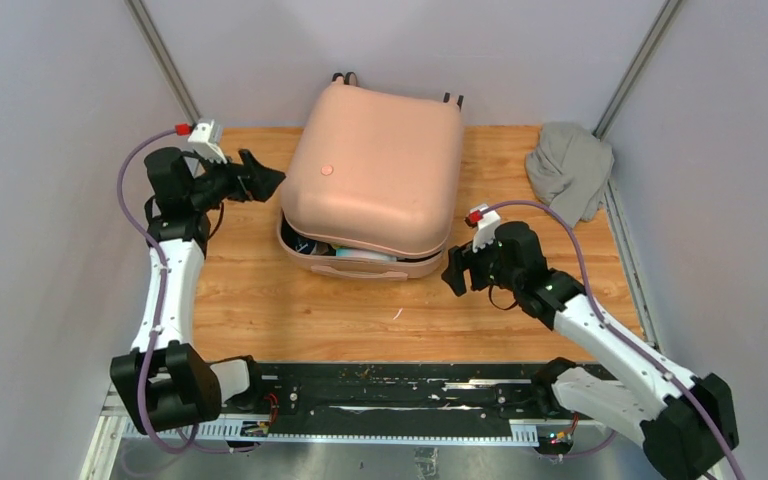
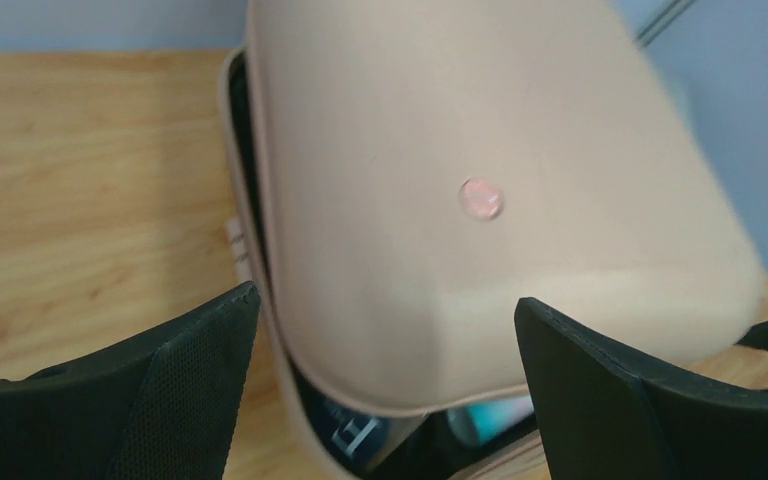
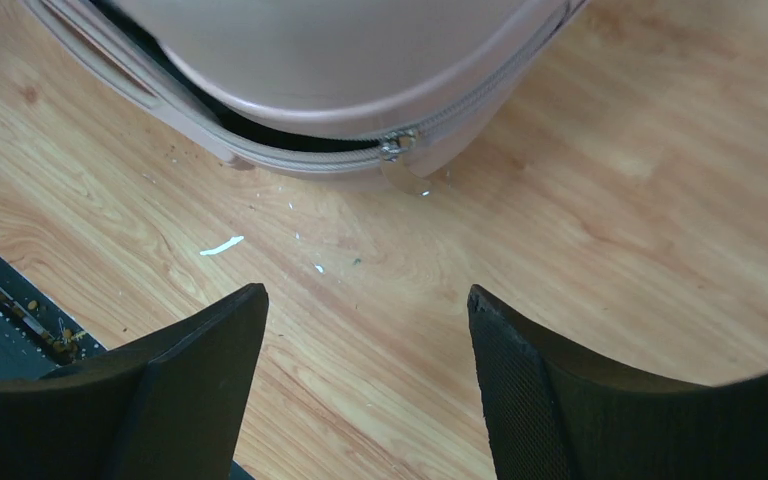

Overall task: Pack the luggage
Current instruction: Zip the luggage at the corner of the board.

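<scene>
At frame centre, large pale pink hard-shell suitcase, lid ajar.
Inside mostly hidden beneath lid; left gripper and right gripper both spread wide, empty.

The left arm reaches forward with its wrist bent inward, and the left gripper gapes wide, holding nothing. The right arm stretches low and inward. The right gripper is likewise parted and empty.

Lid on luggage nearly down: contents mostly hidden, just a sliver in the front gap, items unidentifiable. Far wheels barely peek over the shell. Right wrist view crops the luggage at the top edge; white speck too small to tell.
</scene>
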You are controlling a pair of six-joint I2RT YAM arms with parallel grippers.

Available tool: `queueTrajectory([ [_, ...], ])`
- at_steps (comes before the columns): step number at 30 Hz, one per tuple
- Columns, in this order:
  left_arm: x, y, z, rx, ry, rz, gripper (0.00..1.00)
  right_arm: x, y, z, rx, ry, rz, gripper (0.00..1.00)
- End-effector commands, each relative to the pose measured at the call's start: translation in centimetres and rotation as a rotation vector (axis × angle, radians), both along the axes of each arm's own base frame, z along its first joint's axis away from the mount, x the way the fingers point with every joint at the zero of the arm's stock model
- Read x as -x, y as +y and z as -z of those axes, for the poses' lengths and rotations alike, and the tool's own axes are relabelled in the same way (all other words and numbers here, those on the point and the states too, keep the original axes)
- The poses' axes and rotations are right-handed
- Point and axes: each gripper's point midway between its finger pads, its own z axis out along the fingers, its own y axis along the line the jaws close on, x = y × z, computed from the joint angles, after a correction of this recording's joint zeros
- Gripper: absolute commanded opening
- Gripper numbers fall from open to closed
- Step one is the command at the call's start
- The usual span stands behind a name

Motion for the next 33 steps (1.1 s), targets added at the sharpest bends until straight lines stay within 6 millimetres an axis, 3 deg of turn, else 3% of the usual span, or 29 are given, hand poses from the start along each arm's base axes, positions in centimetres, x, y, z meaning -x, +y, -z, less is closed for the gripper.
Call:
queueTrajectory([
  [1, 3.4, 2.8, 9.9, -0.175, 0.301, -0.039, 1.00, -0.4, 2.2, 1.0, -0.159, 0.077, -0.121, 0.76],
  [7, 4.8, 5.3, 13.8, -0.265, 0.375, -0.073, 1.00, -3.9, 1.9, 0.6, -0.149, -0.040, -0.128, 0.74],
  [14, 5.0, 4.5, 17.0, -0.217, 0.429, -0.022, 1.00, -5.7, 3.0, 3.1, -0.110, -0.009, -0.181, 0.67],
  [22, 4.6, 3.9, 20.1, -0.171, 0.465, 0.016, 1.00, -5.6, 3.6, 3.1, -0.183, -0.071, -0.191, 0.43],
  [28, 4.2, 3.0, 20.8, -0.141, 0.432, 0.049, 0.85, -5.8, 3.1, 2.8, -0.168, -0.087, -0.167, 0.15],
  [33, 4.1, 2.5, 21.0, -0.125, 0.432, 0.069, 0.74, -6.0, 2.3, 2.5, -0.141, -0.098, -0.125, 0.08],
])
